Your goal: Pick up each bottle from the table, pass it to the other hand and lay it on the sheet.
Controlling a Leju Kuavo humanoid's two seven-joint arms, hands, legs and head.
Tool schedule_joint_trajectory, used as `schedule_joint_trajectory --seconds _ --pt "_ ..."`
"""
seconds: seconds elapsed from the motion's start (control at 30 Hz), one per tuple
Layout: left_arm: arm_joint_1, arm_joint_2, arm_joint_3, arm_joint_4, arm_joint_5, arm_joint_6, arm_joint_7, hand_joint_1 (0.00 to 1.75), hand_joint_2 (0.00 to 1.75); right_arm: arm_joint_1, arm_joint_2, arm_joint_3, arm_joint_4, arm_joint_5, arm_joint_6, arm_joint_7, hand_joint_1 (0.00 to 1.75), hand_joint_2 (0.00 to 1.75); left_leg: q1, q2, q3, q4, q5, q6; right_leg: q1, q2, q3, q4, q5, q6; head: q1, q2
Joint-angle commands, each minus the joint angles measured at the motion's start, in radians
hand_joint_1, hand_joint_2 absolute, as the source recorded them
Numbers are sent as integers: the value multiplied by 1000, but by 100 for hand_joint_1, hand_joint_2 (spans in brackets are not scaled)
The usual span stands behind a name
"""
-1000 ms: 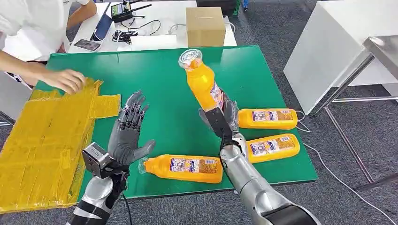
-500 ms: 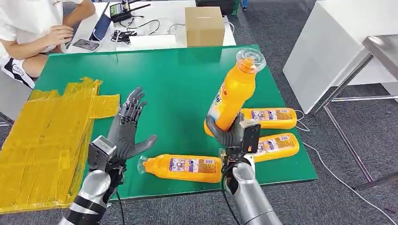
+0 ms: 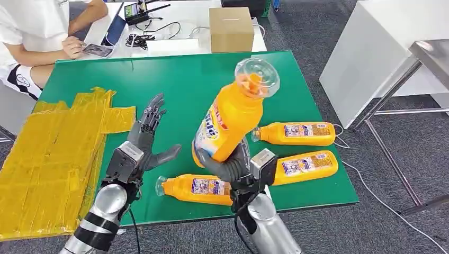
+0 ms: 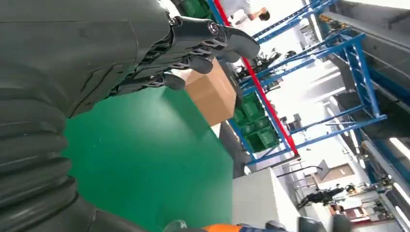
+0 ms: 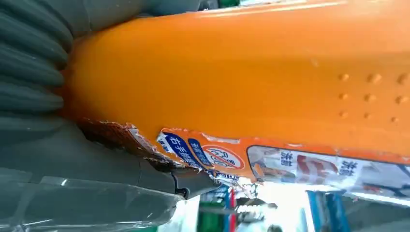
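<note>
My right hand point(image 3: 230, 166) grips the base of an orange bottle point(image 3: 229, 124) and holds it up over the green table point(image 3: 174, 84), its clear cap tilted toward the camera. The right wrist view has that same bottle point(image 5: 251, 82) pressed against the palm point(image 5: 72, 159). My left hand point(image 3: 145, 143) is raised with fingers spread and nothing in it, a short way left of the held bottle. In the left wrist view the spread fingers point(image 4: 193, 48) stand above the green top. The yellow sheet point(image 3: 47, 159) covers the table's left side. Three more orange bottles lie flat: one near the front edge point(image 3: 198, 189), two at the right point(image 3: 296, 133) point(image 3: 304, 165).
A cardboard box point(image 3: 231, 29) stands beyond the table's far edge, with cables and devices on a white desk point(image 3: 159, 32). A person point(image 3: 37, 32) sits at the far left corner, hands near a phone. A white table point(image 3: 370, 53) stands to the right.
My right hand has swung the held bottle leftward and nearer the camera, toward my left hand. The left hand shifted slightly, still spread. The person's hand has withdrawn from the sheet to the desk.
</note>
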Motion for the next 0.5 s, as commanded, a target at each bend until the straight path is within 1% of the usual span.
schedule_joint_trajectory --seconds 0.03,0.07,0.1,0.13,0.17,0.2,0.23,0.27,0.3,0.33,0.37,0.4,0.43,0.47,0.5 --pt "-53 11 -37 96 28 -17 3 0 175 -61 -44 124 31 56 -19 2 169 175 0 0 3 0 -1 -1 0 0 3 -1 -1 0 0 0" --pt "-53 11 -37 96 28 -17 3 0 175 -61 -44 124 31 56 -19 2 169 175 0 0 6 0 -2 -1 0 -1 6 -1 -2 0 0 0" --pt "-50 12 -37 90 37 -23 4 0 175 -64 -48 127 35 70 -31 -3 169 175 0 0 4 -1 -1 -1 0 -1 4 -1 -1 0 0 0" --pt "-44 14 -37 78 64 -49 5 0 175 -70 -52 137 42 107 -61 -6 175 175 0 0 7 -1 -2 -1 0 -2 7 -1 -3 0 0 0" --pt "-39 16 -37 71 72 -55 2 0 175 -73 -54 137 47 111 -63 -5 168 175 0 0 3 0 -1 0 0 -1 3 -1 -1 0 0 0" --pt "-27 23 -42 50 75 -61 -3 0 175 -81 -59 137 61 110 -63 -5 171 175 0 1 6 0 -3 -1 0 0 6 -1 -2 1 0 0" --pt "-18 28 -44 34 75 -61 -2 0 175 -92 -66 141 77 111 -51 0 169 175 0 1 4 -1 -1 0 0 1 4 -1 -1 0 0 0" --pt "-14 30 -44 28 76 -61 -2 0 175 -99 -72 146 85 112 -36 2 175 175 0 1 7 -1 -3 -1 0 0 7 -1 -2 1 0 0" --pt "-12 32 -41 27 85 -63 4 0 175 -115 -80 157 101 117 -12 2 171 175 0 2 8 -1 -3 -1 0 1 8 -1 -3 1 0 0" --pt "-16 27 -36 38 99 -68 10 0 175 -133 -86 174 120 127 14 10 169 175 0 2 6 -1 -3 -1 0 1 6 -1 -2 1 0 0" --pt "-18 24 -32 46 109 -74 13 0 175 -145 -89 184 133 132 32 17 175 175 0 2 4 -1 -1 -1 0 1 4 -1 -1 0 0 0" --pt "-26 17 -31 64 126 -89 12 0 175 -165 -86 199 159 145 52 20 175 175 0 2 7 -1 -3 -1 0 1 7 -1 -2 1 0 0" --pt "-29 13 -33 75 134 -98 9 0 175 -185 -87 222 181 183 52 25 175 175 0 2 5 -1 -2 -1 0 2 5 -1 -1 0 0 0" --pt "-29 12 -34 79 137 -102 8 0 175 -191 -82 227 194 212 30 28 175 175 0 3 7 -1 -3 -1 0 2 7 -1 -1 0 0 0" --pt "-24 12 -35 74 140 -104 7 0 175 -197 -74 223 210 230 1 39 175 175 0 3 4 -1 -2 -1 0 2 5 -1 -1 0 0 0"
